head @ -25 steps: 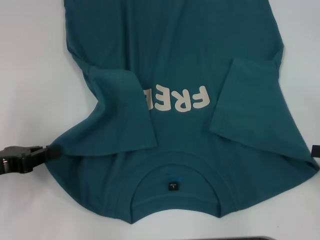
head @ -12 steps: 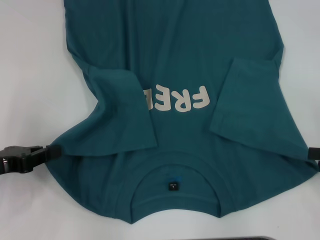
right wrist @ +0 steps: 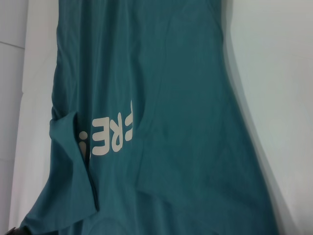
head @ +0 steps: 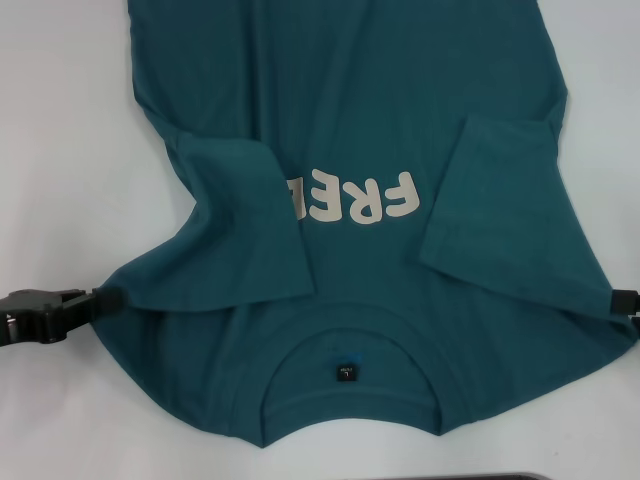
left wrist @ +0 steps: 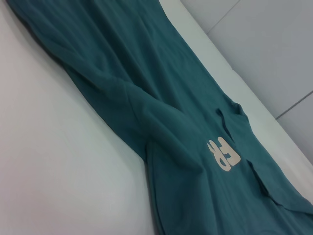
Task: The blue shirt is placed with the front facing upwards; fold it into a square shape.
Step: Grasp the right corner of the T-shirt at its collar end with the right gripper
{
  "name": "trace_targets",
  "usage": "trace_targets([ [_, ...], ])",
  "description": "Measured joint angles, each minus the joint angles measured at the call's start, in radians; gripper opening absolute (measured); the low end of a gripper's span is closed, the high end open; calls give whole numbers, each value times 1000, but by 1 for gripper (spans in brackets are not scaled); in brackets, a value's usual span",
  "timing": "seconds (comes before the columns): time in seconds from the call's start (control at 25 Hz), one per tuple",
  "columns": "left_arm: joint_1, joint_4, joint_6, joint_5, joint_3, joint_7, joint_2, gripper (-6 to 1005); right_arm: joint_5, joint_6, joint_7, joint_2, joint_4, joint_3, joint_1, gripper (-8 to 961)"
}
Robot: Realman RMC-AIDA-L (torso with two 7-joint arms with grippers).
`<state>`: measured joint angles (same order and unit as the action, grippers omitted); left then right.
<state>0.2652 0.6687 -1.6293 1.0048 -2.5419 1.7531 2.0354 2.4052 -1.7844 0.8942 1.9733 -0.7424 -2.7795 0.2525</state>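
Dark teal-blue cotton T-shirt [head: 360,120]: left gripper [head: 100,300] clamps its shoulder edge; right gripper [head: 625,300] beside opposite edge, closure unclear; uneven pulling risks skew

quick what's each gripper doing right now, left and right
Left gripper: shut on the blue shirt at its left shoulder edge.
Right gripper: at the shirt's right shoulder edge, mostly out of frame; cannot be told.

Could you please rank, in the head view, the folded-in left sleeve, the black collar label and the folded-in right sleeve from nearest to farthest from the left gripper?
From the left gripper, at the shirt's left shoulder edge:
1. Folded-in left sleeve, just beside it.
2. Black collar label, centre, near edge.
3. Folded-in right sleeve, far side.
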Motion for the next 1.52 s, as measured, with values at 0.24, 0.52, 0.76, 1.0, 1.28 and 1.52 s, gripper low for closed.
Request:
trace_targets([
  [0.24, 4, 0, 0, 0, 0, 0, 0, 4, -6, -9, 1, 2, 0, 0, 7, 916],
  [0.52, 6, 0, 1, 0, 0, 0, 0, 4, -7, -18, 2, 10, 0, 4, 29, 915],
  [0.76, 9, 0, 2, 0, 0, 0, 0, 4, -6, -21, 7, 20, 0, 5, 54, 915],
  [1.0, 12, -1, 3, 0, 0, 0, 0, 4, -7, -23, 9, 22, 0, 6, 68, 916],
  [1.28, 13, -2, 3, 0, 0, 0, 4, 4, -6, -40, 9, 9, -7, -5, 21, 916],
  [1.52, 18, -2, 7, 0, 0, 1, 8, 3, -8, -45, 10, -2, -11, -20, -23, 915],
])
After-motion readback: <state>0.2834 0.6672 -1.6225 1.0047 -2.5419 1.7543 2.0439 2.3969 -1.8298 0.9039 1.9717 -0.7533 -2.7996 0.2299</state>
